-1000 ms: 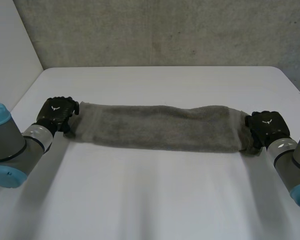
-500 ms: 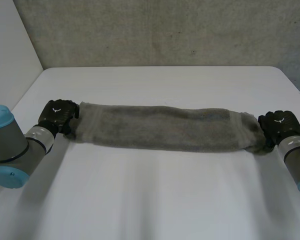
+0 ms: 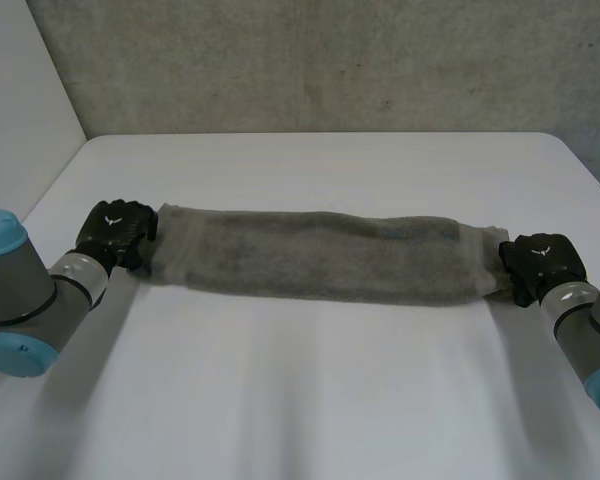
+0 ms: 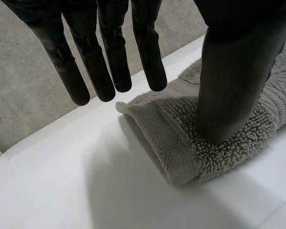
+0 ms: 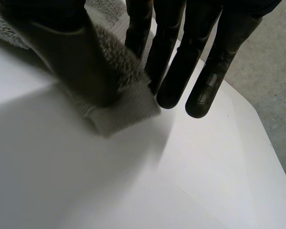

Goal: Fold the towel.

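**On the white table (image 3: 320,400): towel laid out as a long band, one hand on each end**

Head view: the grey towel (image 3: 320,255) lies flat mid-table, running 9 to 3 o'clock as a narrow strip. The left hand (image 3: 115,230) sits on its 9 o'clock end and the right hand (image 3: 542,262) on its 3 o'clock end.

Left wrist view: the thumb (image 4: 233,71) is planted on top of the towel's end corner (image 4: 181,138). The fingers (image 4: 109,52) are straight, spread and clear of the cloth, so there is no grasp.

Right wrist view: the thumb (image 5: 62,43) is down on the towel end (image 5: 124,95). The fingers (image 5: 181,62) are straight, just beside the cloth edge and not curled round it.
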{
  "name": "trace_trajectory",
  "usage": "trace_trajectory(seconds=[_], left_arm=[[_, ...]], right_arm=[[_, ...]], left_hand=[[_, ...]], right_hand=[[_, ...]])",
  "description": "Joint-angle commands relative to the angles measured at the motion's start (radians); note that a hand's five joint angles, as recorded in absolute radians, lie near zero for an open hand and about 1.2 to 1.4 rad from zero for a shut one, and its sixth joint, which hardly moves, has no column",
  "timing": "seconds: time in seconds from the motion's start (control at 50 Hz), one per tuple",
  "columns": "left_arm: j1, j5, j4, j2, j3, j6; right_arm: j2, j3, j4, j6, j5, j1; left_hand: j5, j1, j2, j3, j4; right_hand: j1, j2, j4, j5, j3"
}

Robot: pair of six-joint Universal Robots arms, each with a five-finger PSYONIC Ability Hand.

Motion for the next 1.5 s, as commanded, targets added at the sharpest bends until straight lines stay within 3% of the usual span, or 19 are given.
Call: trace_trajectory(seconds=[0.02,0.26,0.46,0.62,0.74,0.78,0.82,0.84,0.88,0.9,0.94,0.96,1.02,1.06,1.1,1.16,1.2,1.3,1.5], left_arm=[[0.001,0.0,0.0,0.001,0.001,0.0],[0.001,0.002,0.0,0.006,-0.006,0.0],[0.001,0.0,-0.005,0.026,-0.019,-0.008],[0.011,0.003,-0.003,0.112,-0.068,-0.014],[0.013,0.003,-0.001,0.196,-0.089,-0.041],[0.011,0.003,0.0,0.211,-0.088,-0.057],[0.011,0.003,0.002,0.225,-0.086,-0.074],[0.008,0.003,0.003,0.236,-0.083,-0.093],[0.005,0.003,0.006,0.242,-0.078,-0.112],[0.004,0.003,0.006,0.245,-0.077,-0.129],[0.004,0.003,0.008,0.245,-0.075,-0.146],[0.002,0.003,0.008,0.246,-0.075,-0.159],[-0.002,0.002,0.008,0.246,-0.078,-0.167],[-0.002,0.003,0.008,0.245,-0.085,-0.166],[-0.002,0.003,0.008,0.243,-0.089,-0.164],[-0.009,0.003,0.006,0.242,-0.097,-0.164],[-0.009,0.003,0.006,0.242,-0.103,-0.164],[-0.022,0.009,0.008,0.233,-0.101,-0.164],[-0.122,0.018,0.006,0.233,-0.088,-0.164]], right_arm=[[0.022,-0.018,-0.005,0.008,-0.009,-0.007],[0.049,-0.053,-0.008,-0.174,-0.005,-0.106],[0.049,-0.065,-0.014,-0.196,0.001,-0.086],[0.061,-0.148,-0.008,-0.251,-0.012,-0.162],[0.067,-0.28,0.004,-0.421,-0.001,-0.193],[0.065,-0.314,0.004,-0.461,0.007,-0.165],[0.056,-0.384,0.012,-0.464,0.01,-0.024],[0.056,-0.384,0.012,-0.464,0.01,-0.023],[0.067,-0.47,0.02,-0.441,0.021,0.185],[0.067,-0.47,0.02,-0.441,0.021,0.186],[0.096,-0.536,0.02,-0.4,0.047,0.38],[0.096,-0.536,0.02,-0.4,0.047,0.381],[0.156,-0.57,0.015,-0.354,0.054,0.564],[0.202,-0.582,0.024,-0.335,0.056,0.637],[0.292,-0.584,0.03,-0.328,0.068,0.727],[0.315,-0.573,0.038,-0.329,0.079,0.732],[0.317,-0.558,0.05,-0.319,0.119,0.712],[0.236,-0.503,0.07,-0.267,0.171,0.622],[0.046,-0.288,0.072,-0.077,0.16,0.467]], left_hand=[[0.064,0.065,0.063,0.064,0.067],[0.073,0.074,0.072,0.073,0.077],[0.049,0.051,0.049,0.049,0.053],[-0.13,-0.129,-0.131,-0.13,-0.126],[-0.215,-0.214,-0.216,-0.215,-0.211],[-0.215,-0.214,-0.216,-0.215,-0.211],[-0.218,-0.217,-0.219,-0.218,-0.214],[-0.218,-0.217,-0.219,-0.218,-0.214],[-0.218,-0.217,-0.219,-0.218,-0.214],[-0.218,-0.217,-0.219,-0.218,-0.214],[-0.215,-0.214,-0.216,-0.215,-0.211],[-0.218,-0.217,-0.219,-0.218,-0.214],[-0.218,-0.217,-0.219,-0.218,-0.214],[-0.221,-0.22,-0.222,-0.221,-0.217],[-0.224,-0.223,-0.225,-0.224,-0.22],[-0.227,-0.225,-0.227,-0.227,-0.223],[-0.233,-0.231,-0.233,-0.233,-0.229],[-0.233,-0.231,-0.233,-0.233,-0.229],[-0.224,-0.223,-0.225,-0.224,-0.22]], right_hand=[[0.21,0.205,0.213,0.212,0.212],[0.21,0.205,0.213,0.212,0.212],[0.21,0.205,0.213,0.212,0.212],[0.21,0.205,0.213,0.212,0.212],[0.21,0.205,0.213,0.212,0.212],[0.21,0.205,0.213,0.212,0.212],[0.21,0.205,0.213,0.212,0.212],[0.21,0.205,0.213,0.212,0.212],[0.21,0.205,0.213,0.212,0.212],[0.21,0.205,0.213,0.212,0.212],[0.21,0.205,0.213,0.212,0.212],[0.21,0.205,0.213,0.212,0.212],[0.21,0.205,0.213,0.212,0.212],[0.149,0.145,0.152,0.151,0.152],[-0.399,-0.404,-0.396,-0.398,-0.397],[-0.579,-0.583,-0.576,-0.577,-0.576],[-1.012,-1.016,-1.009,-1.01,-1.009],[-1.012,-1.016,-1.009,-1.01,-1.009],[-1.012,-1.016,-1.009,-1.01,-1.009]])
